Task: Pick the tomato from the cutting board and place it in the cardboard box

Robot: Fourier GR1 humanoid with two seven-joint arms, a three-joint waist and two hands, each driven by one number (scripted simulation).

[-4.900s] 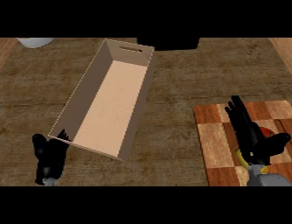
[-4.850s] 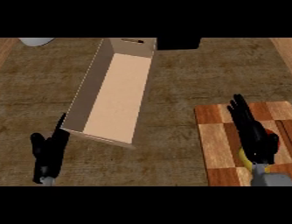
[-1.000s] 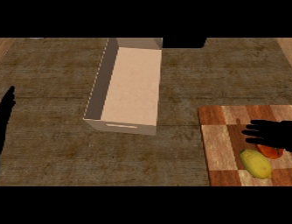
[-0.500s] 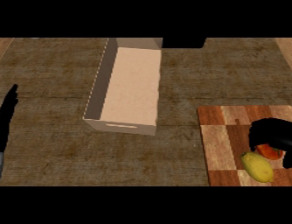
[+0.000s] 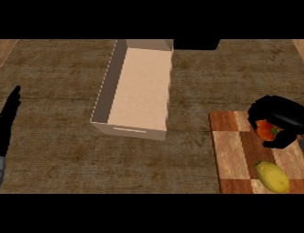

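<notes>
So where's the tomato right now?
In the head view, the tomato is at the right, over the cutting board, wrapped by the right hand.

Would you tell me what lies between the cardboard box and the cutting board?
Only bare counter, seen in the head view. The cardboard box and cutting board stand apart.

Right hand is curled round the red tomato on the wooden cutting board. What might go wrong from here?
Much of the red tomato is hidden under the right hand, so how it sits in the hand can't be checked; it may slip on lifting. The yellow oval fruit lies nearby on the wooden cutting board and might get nudged. The long cardboard box is narrow, so the drop could hit its wall.
</notes>
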